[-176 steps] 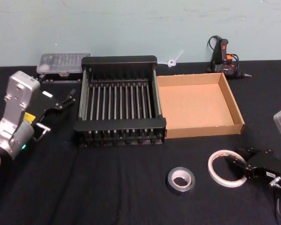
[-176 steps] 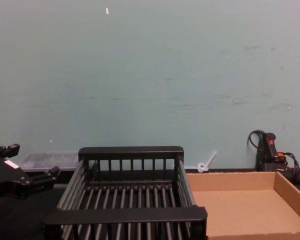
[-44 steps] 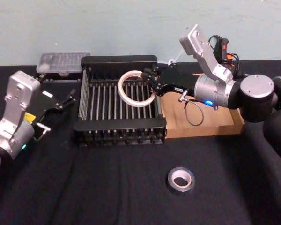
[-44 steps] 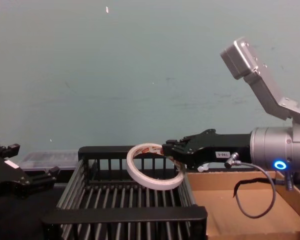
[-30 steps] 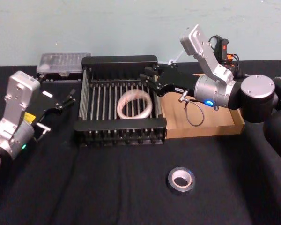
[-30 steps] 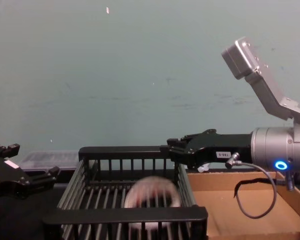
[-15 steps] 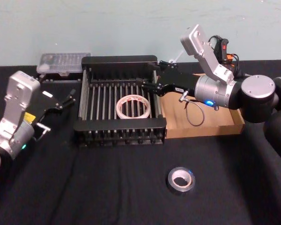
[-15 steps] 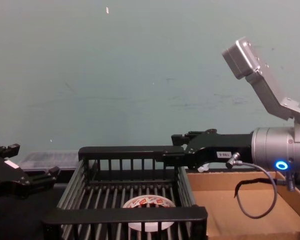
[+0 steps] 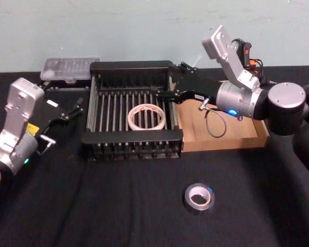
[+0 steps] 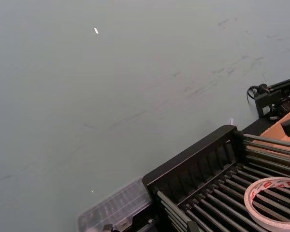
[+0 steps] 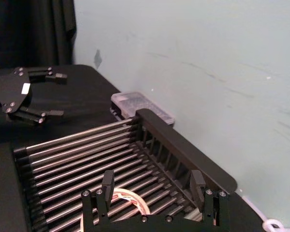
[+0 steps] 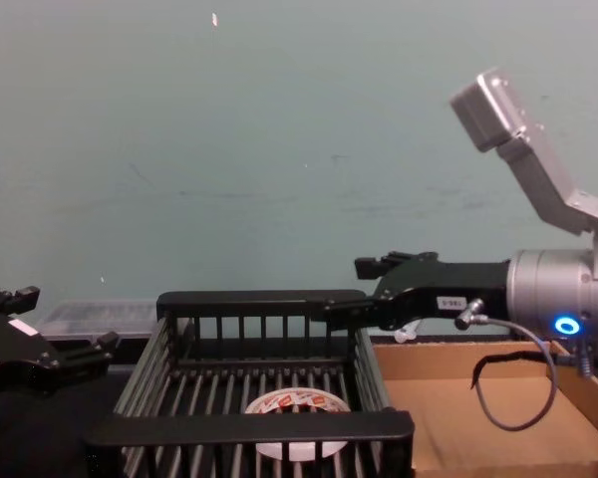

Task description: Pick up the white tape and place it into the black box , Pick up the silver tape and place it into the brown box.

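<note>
White tape (image 9: pixel 146 117) lies in the crate (image 9: pixel 131 67). Right gripper (image 9: pixel 166 88), jaws apart, could clip its rim swinging toward the silver tape (image 9: pixel 199 198).

White tape (image 12: pixel 297 422) part-hidden by (near) rim, seemingly.

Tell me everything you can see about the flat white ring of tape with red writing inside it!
The flat white ring of tape is a thin, wide hoop with a pale outside and red-and-white printing round its inner core. It lies flat on the barred bottom of the black slatted plastic crate, toward the crate's right and near side. Only the bars touch it. The right gripper is open above the crate's right wall, apart from the tape.
</note>
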You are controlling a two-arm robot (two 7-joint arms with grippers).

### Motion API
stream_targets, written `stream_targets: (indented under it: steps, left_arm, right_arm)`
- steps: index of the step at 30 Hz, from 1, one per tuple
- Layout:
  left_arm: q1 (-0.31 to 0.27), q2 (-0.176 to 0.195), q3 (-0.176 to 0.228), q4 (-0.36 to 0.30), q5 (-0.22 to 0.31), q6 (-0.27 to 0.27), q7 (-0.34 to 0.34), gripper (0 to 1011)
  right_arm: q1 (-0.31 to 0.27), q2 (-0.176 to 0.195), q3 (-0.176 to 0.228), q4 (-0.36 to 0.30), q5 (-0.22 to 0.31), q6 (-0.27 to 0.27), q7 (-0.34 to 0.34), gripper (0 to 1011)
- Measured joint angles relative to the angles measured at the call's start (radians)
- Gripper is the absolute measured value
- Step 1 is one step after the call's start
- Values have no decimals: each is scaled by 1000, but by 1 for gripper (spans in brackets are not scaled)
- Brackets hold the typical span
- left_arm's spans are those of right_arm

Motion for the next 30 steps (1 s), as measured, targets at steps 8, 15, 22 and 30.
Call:
stream_targets:
  steps: [8, 15, 22, 30]
  left_arm:
    - [0, 0, 0, 0, 0, 0, 0, 1001]
    - [0, 0, 0, 0, 0, 0, 0, 1001]
    - [0, 0, 0, 0, 0, 0, 0, 1001]
    - [0, 0, 0, 0, 0, 0, 0, 1001]
  right_arm:
    - [-56, 43, 42, -111, 32, 42, -36, 1002]
    - [-127, 110, 77, -246, 71, 98, -53, 1002]
    - [-226, 212, 108, -415, 116, 171, -65, 1002]
    - [-343, 325, 134, -576, 162, 241, -80, 1002]
